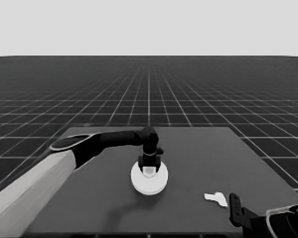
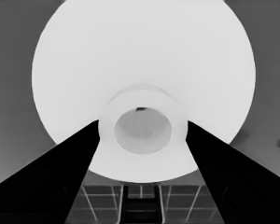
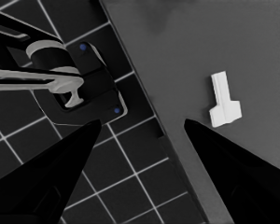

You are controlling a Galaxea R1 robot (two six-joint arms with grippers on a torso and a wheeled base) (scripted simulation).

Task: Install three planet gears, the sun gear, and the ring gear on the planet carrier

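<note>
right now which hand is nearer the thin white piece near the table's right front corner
Right. The right hand waits at that table corner, with the thin white piece just beside it. The left hand is mid-table at the large white round part, much farther away.

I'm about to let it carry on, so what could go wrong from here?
Two risks, as I see it.

1. The left gripper sits over the middle of the larger round part, its fingers beside the raised hub; lifting away could drag the part sideways.

2. The thin white piece lies close to the parked right gripper and could get knocked.
</note>
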